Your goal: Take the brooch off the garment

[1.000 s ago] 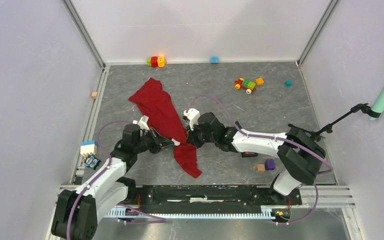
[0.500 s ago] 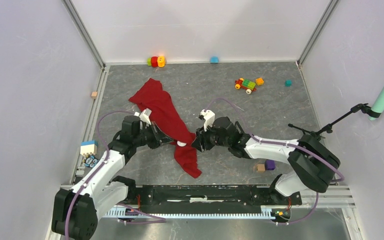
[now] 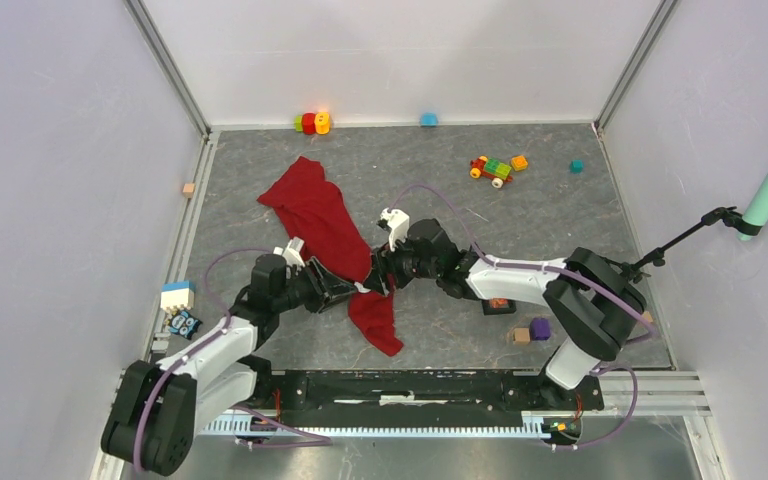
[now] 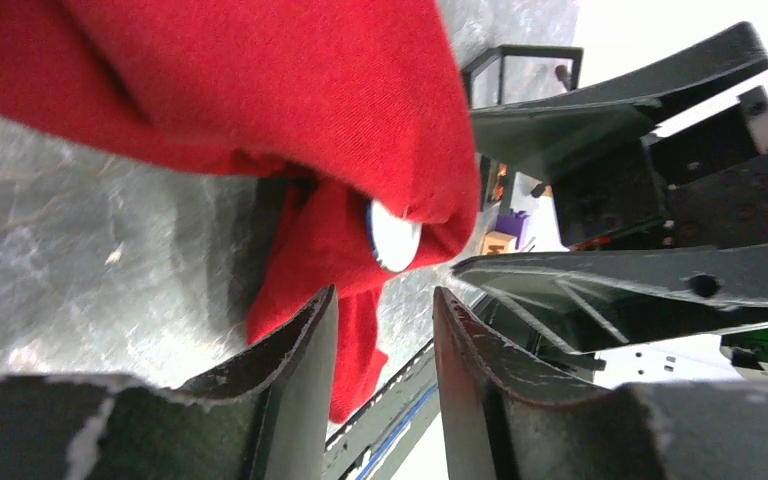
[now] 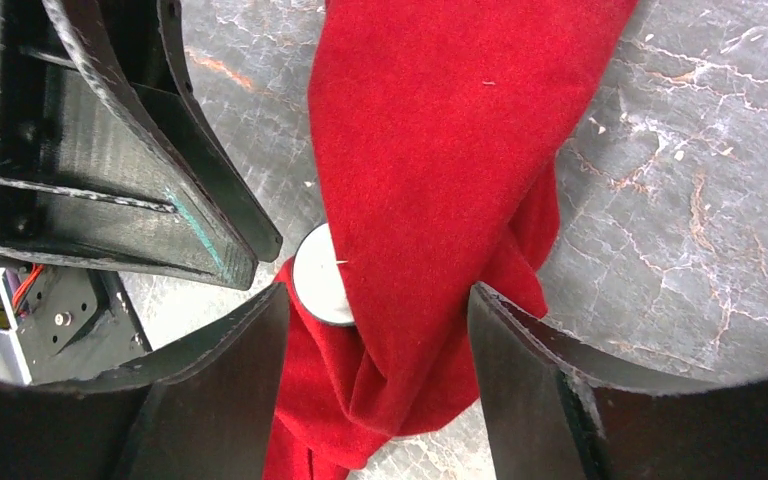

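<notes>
Both grippers meet nose to nose at the narrow twisted waist of the red garment (image 3: 315,215). The left gripper (image 4: 382,300) and right gripper (image 5: 375,300) have their fingers spread. The round white brooch (image 5: 322,290) sits on that fold, between the right gripper's fingers. Beyond, the garment widens across the grey table (image 3: 540,210).

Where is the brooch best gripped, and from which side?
Probably the exposed half: the brooch is a flat white disc, partly tucked under a fold of the red garment. Come from the uncovered side, which faces the open left gripper, so it closes on the disc rather than cloth.
</notes>
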Controlling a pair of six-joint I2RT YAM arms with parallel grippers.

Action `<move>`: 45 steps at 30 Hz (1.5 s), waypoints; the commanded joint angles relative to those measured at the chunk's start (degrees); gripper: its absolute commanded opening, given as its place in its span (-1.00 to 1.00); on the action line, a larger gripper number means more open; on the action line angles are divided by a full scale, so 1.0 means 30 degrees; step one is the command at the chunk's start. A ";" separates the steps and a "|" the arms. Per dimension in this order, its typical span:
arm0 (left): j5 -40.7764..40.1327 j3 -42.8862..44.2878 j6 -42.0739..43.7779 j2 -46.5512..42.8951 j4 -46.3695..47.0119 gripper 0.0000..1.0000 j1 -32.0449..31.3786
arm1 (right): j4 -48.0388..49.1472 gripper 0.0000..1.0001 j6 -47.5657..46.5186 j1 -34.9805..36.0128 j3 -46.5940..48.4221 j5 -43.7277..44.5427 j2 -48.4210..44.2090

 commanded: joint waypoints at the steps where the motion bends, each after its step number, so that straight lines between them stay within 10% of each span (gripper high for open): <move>1: -0.0386 0.0112 -0.1444 0.1496 0.4718 -0.07 -0.0041 | -0.0067 0.41 0.0589 -0.0221 0.0744 0.0433 0.0732; 8: -0.0021 0.0086 -0.2227 0.4615 0.8015 -0.24 -0.0039 | 0.2495 0.09 0.2926 -0.0901 -0.0660 -0.1114 0.1215; 16: 0.0100 0.0137 -0.2149 0.5711 0.8837 -0.39 -0.0028 | 0.4055 -0.80 0.3560 -0.0991 -0.1437 -0.2390 0.1303; 22: 0.0749 0.0258 -0.1573 0.6254 0.8775 -0.53 -0.0014 | 0.5091 -1.00 0.3978 -0.1010 -0.2443 -0.2622 0.0781; 33: 0.2208 0.0642 -0.1007 0.7636 0.9124 -0.86 -0.0041 | 0.5369 -0.97 0.4109 -0.1007 -0.2682 -0.2727 0.0633; 39: 0.2700 0.0469 -0.0881 0.7897 0.9495 -0.95 -0.0052 | 0.5196 0.17 0.4494 -0.0994 -0.2755 -0.2185 0.0825; 45: 0.3073 -0.0020 -0.2310 0.6833 1.0773 -0.95 -0.0041 | 0.9240 0.32 0.7830 -0.1212 -0.4487 -0.2235 0.1133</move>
